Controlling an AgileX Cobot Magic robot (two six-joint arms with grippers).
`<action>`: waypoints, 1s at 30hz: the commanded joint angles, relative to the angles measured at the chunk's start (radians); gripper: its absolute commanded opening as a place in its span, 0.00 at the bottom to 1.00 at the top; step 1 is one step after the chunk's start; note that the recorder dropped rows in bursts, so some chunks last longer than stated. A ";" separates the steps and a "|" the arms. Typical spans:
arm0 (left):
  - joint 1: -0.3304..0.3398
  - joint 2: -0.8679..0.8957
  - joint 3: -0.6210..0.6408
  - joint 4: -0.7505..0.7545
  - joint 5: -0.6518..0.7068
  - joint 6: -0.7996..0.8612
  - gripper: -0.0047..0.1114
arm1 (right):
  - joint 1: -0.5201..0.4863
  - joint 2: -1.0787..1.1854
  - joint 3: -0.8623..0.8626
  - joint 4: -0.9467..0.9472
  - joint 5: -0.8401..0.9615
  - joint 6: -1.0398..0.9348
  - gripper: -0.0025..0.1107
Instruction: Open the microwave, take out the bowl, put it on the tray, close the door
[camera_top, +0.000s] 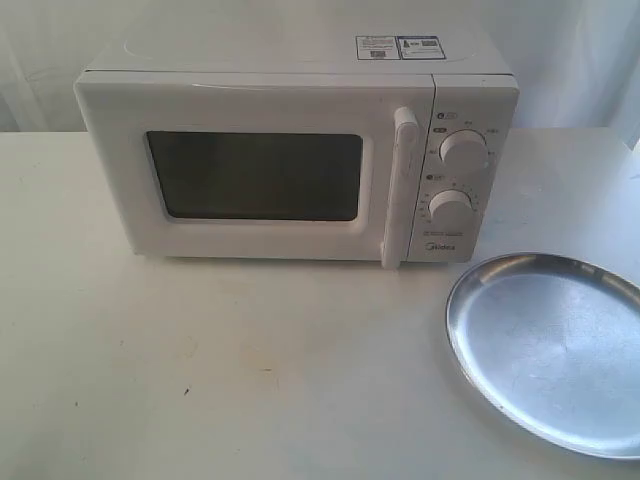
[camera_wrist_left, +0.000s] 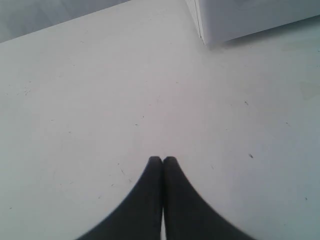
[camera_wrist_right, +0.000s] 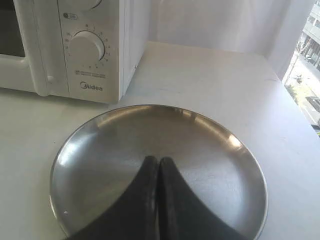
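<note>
Both grippers have their fingers pressed together and hold nothing: the left gripper (camera_wrist_left: 162, 160) over bare table (camera_wrist_left: 75, 110) by a corner of the microwave (camera_top: 300, 55), the right gripper (camera_wrist_right: 158, 161) above the tray (camera_wrist_right: 225, 150). The door (camera_top: 250, 110) is closed and the bowl is out of sight, presumably inside. Hooking the handle (camera_top: 403, 180) badly could drag the whole microwave forward, or the swinging door could hit the left gripper.

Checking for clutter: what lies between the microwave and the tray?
Only bare table lies between microwave and tray; the exterior and right wrist views both show it.
</note>
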 joint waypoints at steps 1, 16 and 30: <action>-0.004 -0.003 0.002 -0.004 -0.001 -0.005 0.04 | -0.008 -0.006 0.001 -0.005 -0.016 0.004 0.02; -0.004 -0.003 0.002 -0.004 -0.001 -0.005 0.04 | -0.006 -0.006 0.001 0.032 -0.590 0.057 0.02; -0.004 -0.003 0.002 -0.004 -0.001 -0.005 0.04 | -0.006 0.515 -0.517 -0.060 -1.079 0.210 0.02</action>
